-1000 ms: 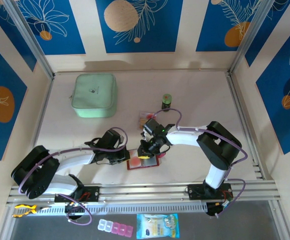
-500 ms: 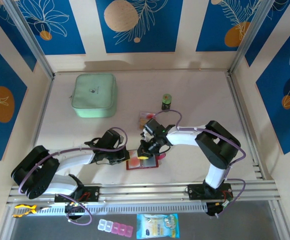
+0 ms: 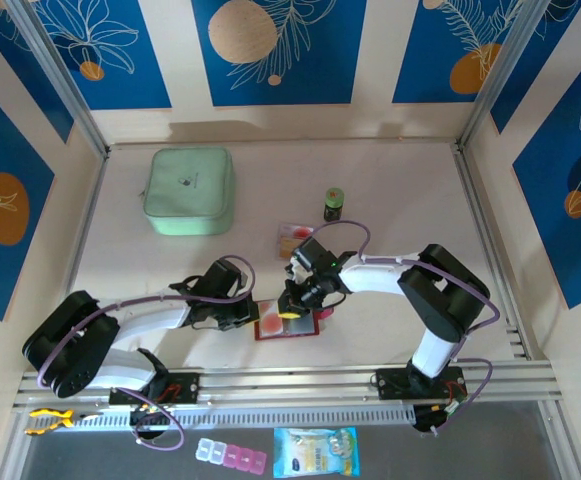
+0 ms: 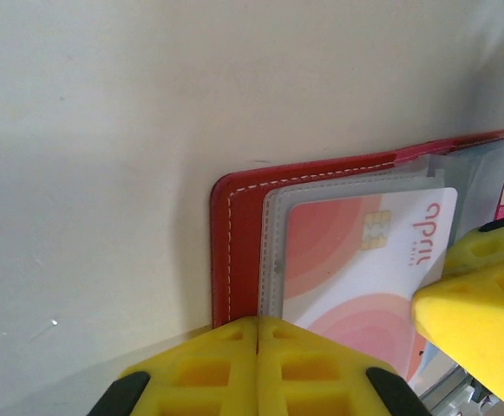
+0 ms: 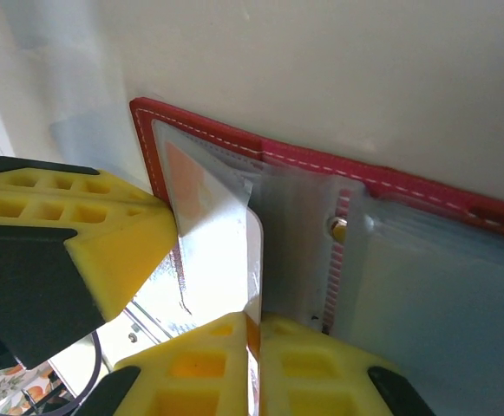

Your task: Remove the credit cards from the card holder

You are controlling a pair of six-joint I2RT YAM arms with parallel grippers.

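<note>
The dark-red card holder (image 3: 300, 335) lies open on the table between the arms, clear sleeves up. My left gripper (image 4: 258, 342) is shut, and its yellow tips rest on the holder's (image 4: 238, 234) left edge, where the red cover meets the sleeve. A credit card (image 4: 356, 260), white with reddish-orange circles and a chip, sits partly in the left sleeve. My right gripper (image 5: 253, 334) is shut on that card's (image 5: 221, 260) edge and tilts it up out of the holder (image 5: 321, 160). From above, the left gripper (image 3: 255, 313) and right gripper (image 3: 292, 305) meet over the holder.
A mint-green pouch (image 3: 190, 190) lies at the back left. A small green-topped container (image 3: 334, 203) stands behind the right wrist, with a flat pinkish-orange item (image 3: 292, 237) just in front of it. The arm rail runs along the near edge.
My right gripper has closed a little tighter on the card and its wrist has shifted slightly to the right. The left arm has not moved.
</note>
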